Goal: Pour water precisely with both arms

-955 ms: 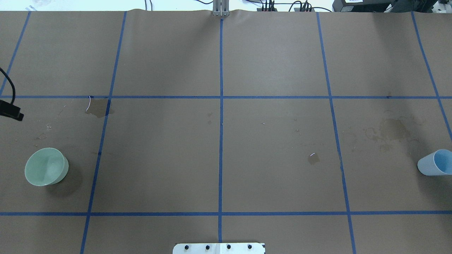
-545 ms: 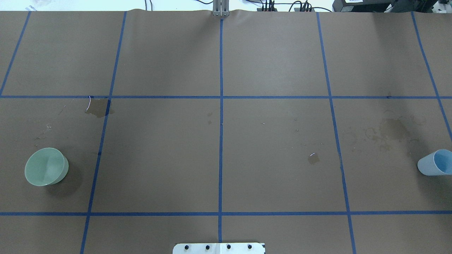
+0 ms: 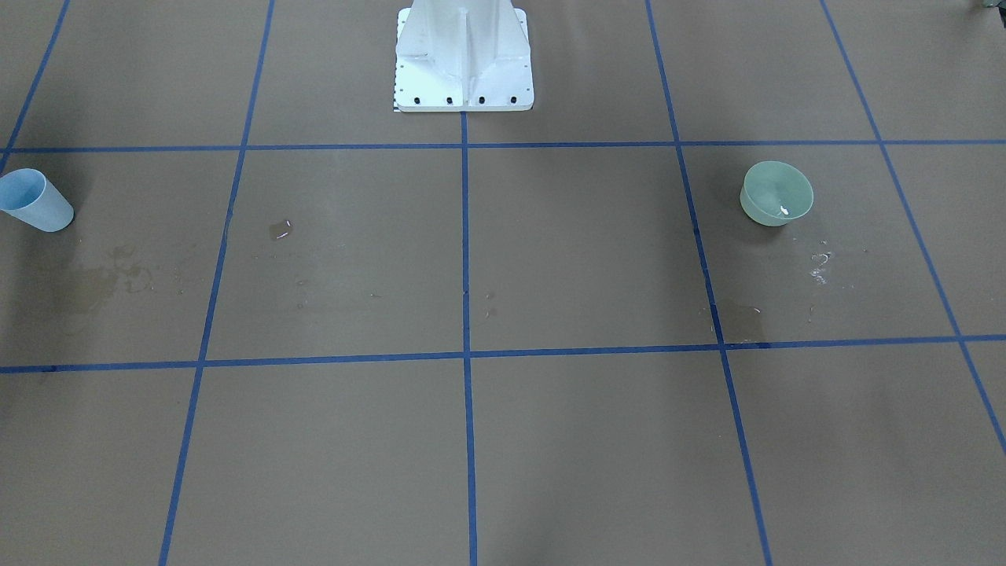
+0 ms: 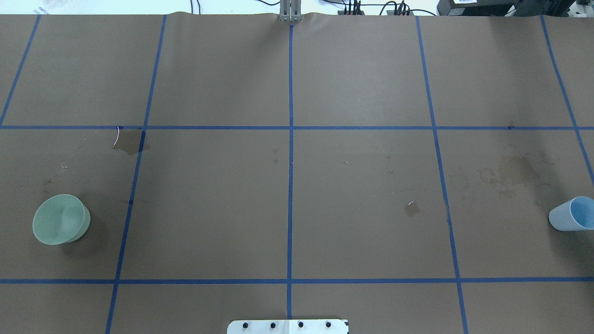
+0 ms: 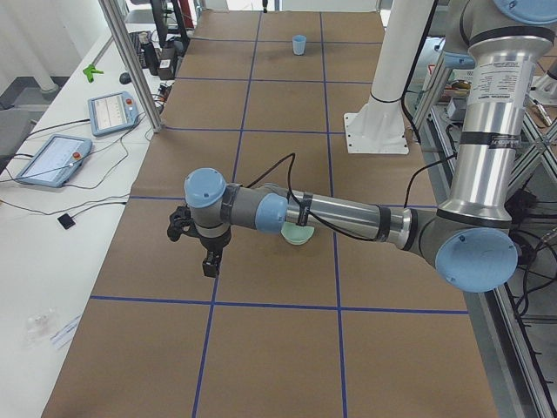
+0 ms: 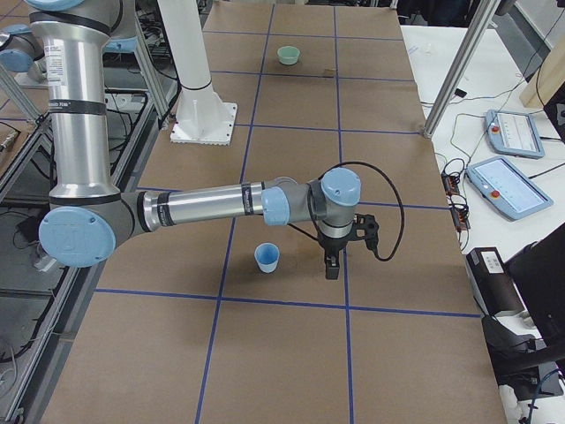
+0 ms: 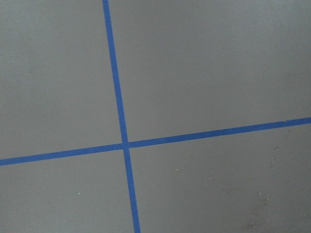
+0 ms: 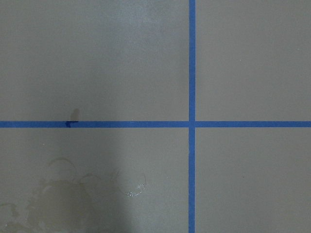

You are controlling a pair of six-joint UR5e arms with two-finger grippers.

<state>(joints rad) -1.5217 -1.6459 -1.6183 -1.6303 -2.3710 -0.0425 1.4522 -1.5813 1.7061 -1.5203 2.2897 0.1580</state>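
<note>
Left arm (image 5: 348, 213), silver-grey with light-blue joint caps: the forearm is roughly level above the brown-papered table (image 4: 209, 208). Its long axis runs across the table away from the robot's side, and in the left side view it passes in front of the green bowl (image 4: 61, 219). Left gripper (image 5: 209, 268) hangs from the wrist pointing straight down at the paper, beyond the bowl toward the table's left end and apart from it. It appears in that side view only, so whether its fingers are spread or closed cannot be told. The bowl is upright, mouth up; the water (image 3: 783, 210) shows inside it only as a small white glint low on the inner wall. Further right, a dark wet patch (image 4: 130, 141) lies against a blue tape line (image 4: 137, 167). A smaller patch (image 4: 411, 208) sits right of centre, followed by dried ring stains (image 4: 513, 170). Blue cup (image 4: 571, 214) stands upright at the right edge. Right arm (image 6: 203, 205): the forearm is likewise near level, with its long axis across the table. Right gripper (image 6: 332, 268) points down near the cup and apart from it; it is seen from the side only, so its finger state cannot be told.
</note>
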